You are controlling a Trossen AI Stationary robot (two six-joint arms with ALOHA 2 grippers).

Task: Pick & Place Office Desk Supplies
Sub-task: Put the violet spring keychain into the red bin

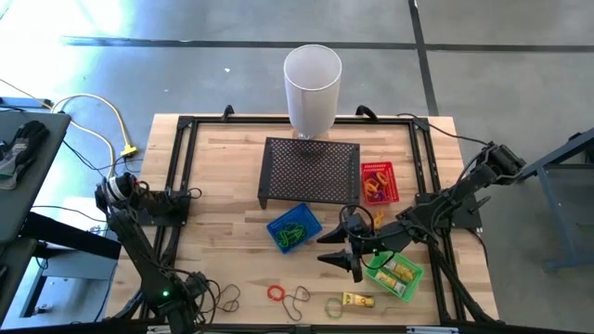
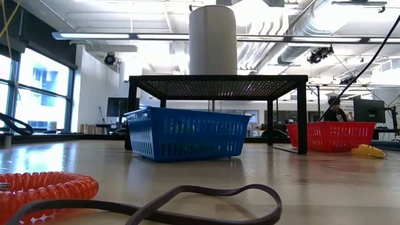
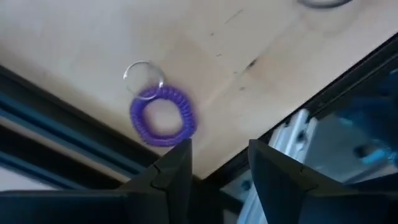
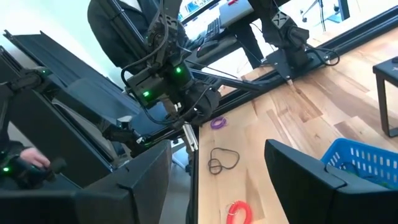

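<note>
Loose supplies lie flat near the table's near edge: a red coil loop (image 1: 276, 293) (image 2: 44, 187), a dark band (image 1: 297, 299) (image 2: 187, 203), an olive band (image 1: 334, 306), a yellow piece (image 1: 358, 300) and dark bands (image 1: 225, 297). A purple coil loop with a ring (image 3: 163, 116) lies at the near left corner and also shows in the right wrist view (image 4: 218, 122). My left gripper (image 1: 200, 288) (image 3: 217, 162) is open and empty above the table's near left edge, beside the purple loop. My right gripper (image 1: 327, 248) (image 4: 224, 180) is open and empty, between the blue basket (image 1: 294, 227) and the green basket (image 1: 394, 274).
The blue basket holds green bands, the green basket yellow pieces, and the red basket (image 1: 379, 181) orange loops. A black mesh stand (image 1: 311, 172) and a tall white cylinder (image 1: 312, 88) stand at the far middle. A black frame (image 1: 181, 186) rims the table. A person (image 4: 124, 25) is beyond the left edge.
</note>
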